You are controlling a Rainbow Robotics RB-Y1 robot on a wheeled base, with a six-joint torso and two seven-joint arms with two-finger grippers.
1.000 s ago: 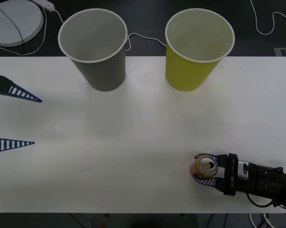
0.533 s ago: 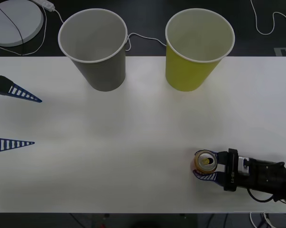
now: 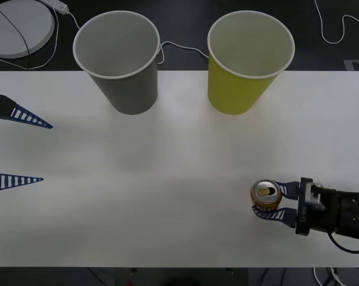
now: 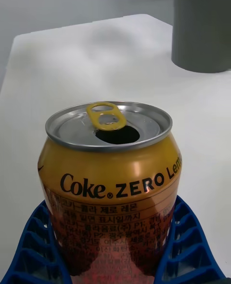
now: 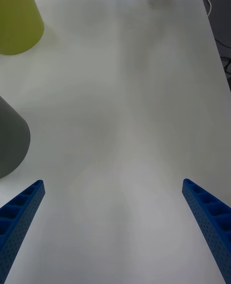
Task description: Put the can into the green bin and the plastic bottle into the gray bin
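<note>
reaching low, right gripper (image 3: 273,202) clamps can (image 3: 265,195)

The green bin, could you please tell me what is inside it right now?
The green bin shows only its pale inner wall from the front view; its bottom is out of sight. The can is held just above the table between the right gripper jaws.

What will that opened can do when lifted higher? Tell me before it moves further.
The can is opened, so it's probably light and easily dented. Its smooth wall may slip between the right gripper's ribbed fingers. Tilting it could spill any leftover drink.
</note>
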